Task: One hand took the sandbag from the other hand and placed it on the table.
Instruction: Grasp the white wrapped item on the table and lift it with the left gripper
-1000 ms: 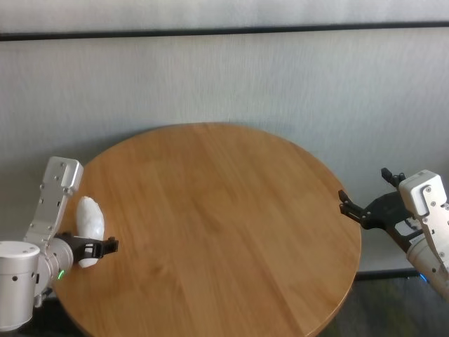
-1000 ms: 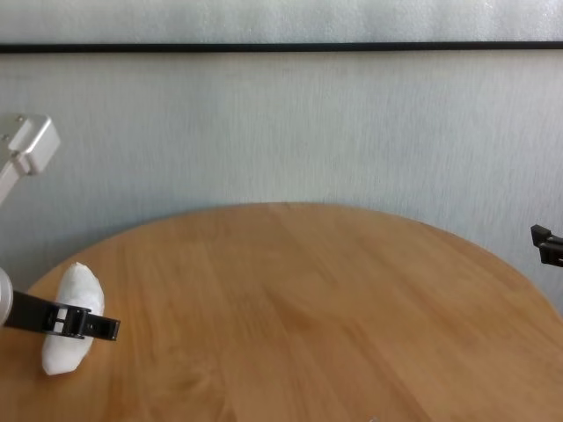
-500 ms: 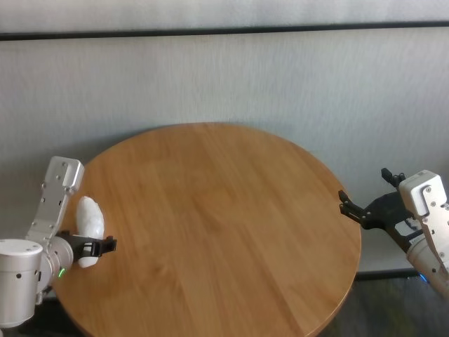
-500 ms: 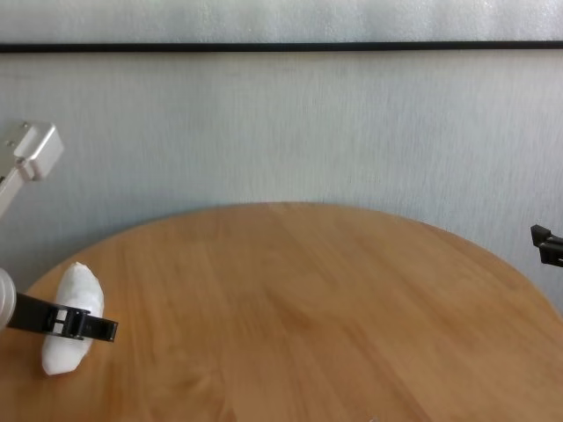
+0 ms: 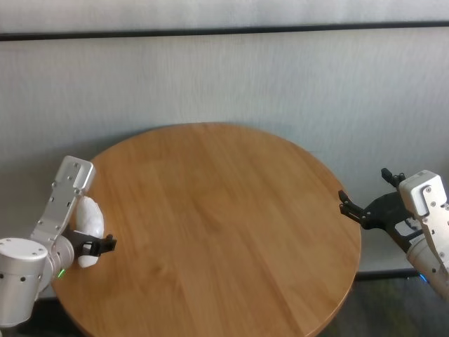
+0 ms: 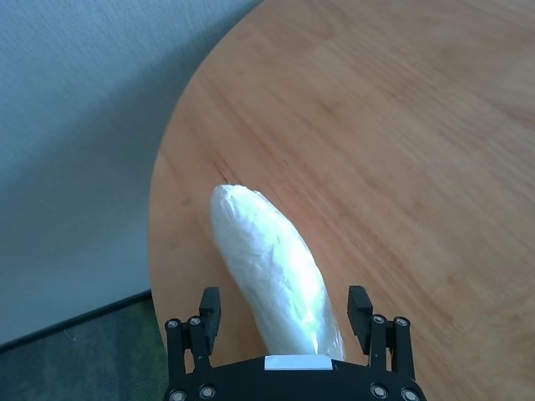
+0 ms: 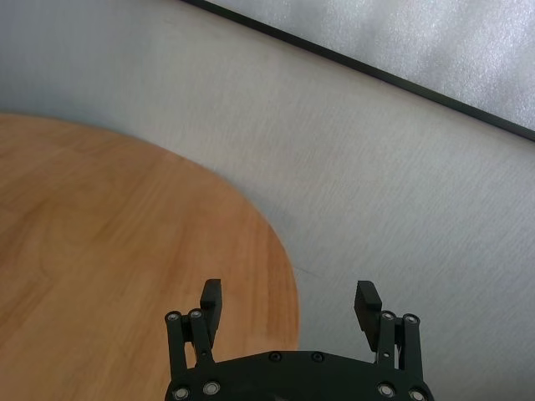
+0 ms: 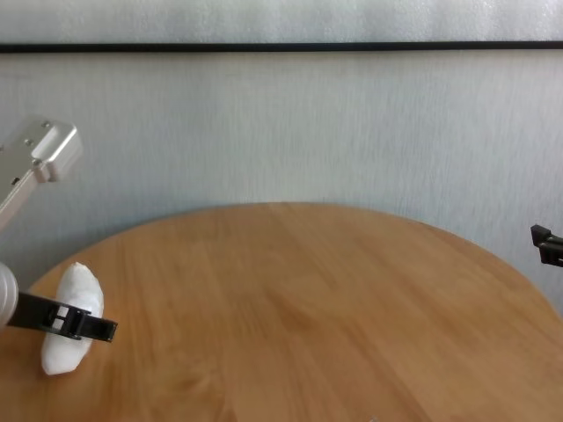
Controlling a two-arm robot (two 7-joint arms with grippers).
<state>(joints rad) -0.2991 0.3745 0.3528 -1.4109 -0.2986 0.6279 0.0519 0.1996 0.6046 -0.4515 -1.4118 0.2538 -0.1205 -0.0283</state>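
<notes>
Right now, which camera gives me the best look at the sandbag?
The left wrist view: the sandbag lies lengthwise on the table between the left gripper's open fingers. The chest view shows it side-on with a finger across it. The head view partly hides it behind the left arm. The right wrist view misses it.

Both arms are silver-white, built of round cylinders and flat boxy links with small dark screw holes. The left hand [image 6: 284, 313] is black, its two slim fingers [image 6: 209, 305] hinged on a curved black base studded with silver rivets, a white rectangular label at its middle. A green light glows on the left wrist. The right hand [image 7: 288, 305] has the same black fingers and riveted base; a blue glow shows under its wrist.
</notes>
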